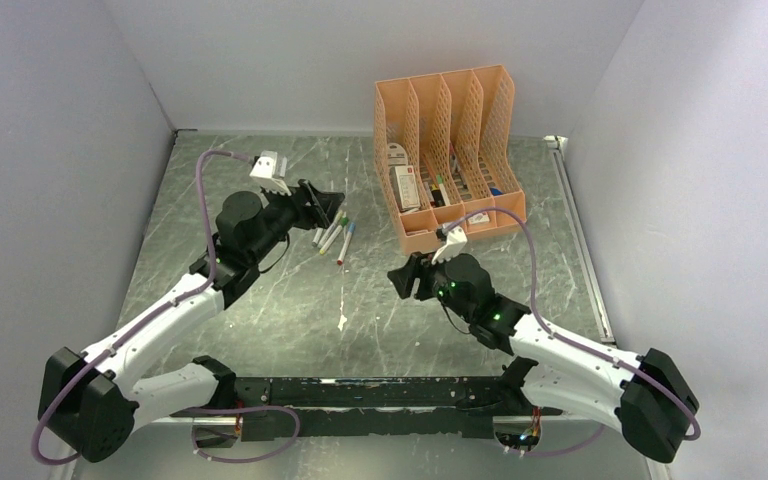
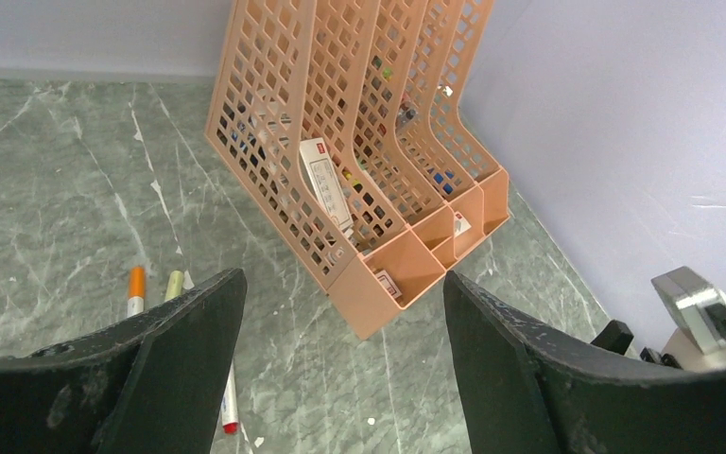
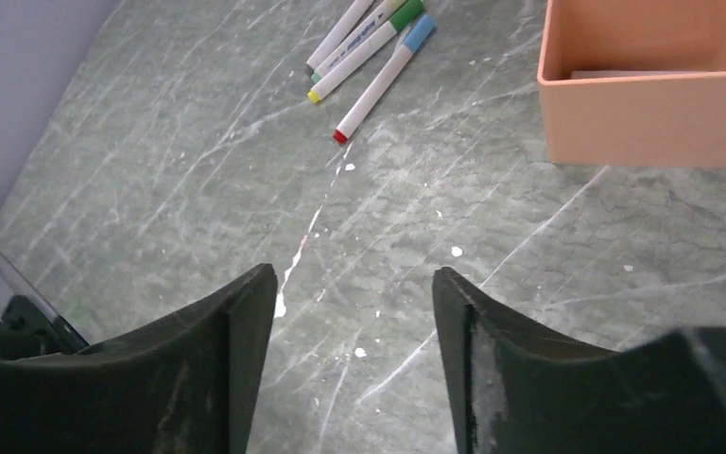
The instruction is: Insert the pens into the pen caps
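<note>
No legible text anywhere. White packet [image 2: 325, 182] in peach organiser [image 2: 267, 106] bears red patch and small printed lines, too fine and blurred to read.

The left arm [image 1: 160, 322] stretches away from its base, and the left tool [image 1: 328, 207] hangs just left of the peach organiser [image 1: 418, 240], jaws spread wide with nothing between them. The right arm [image 1: 560, 350] bends inward. The right tool [image 1: 401, 279] sits on that organiser's near side, pointing left, jaws also apart and bare, apparently clear of the bench.
</note>
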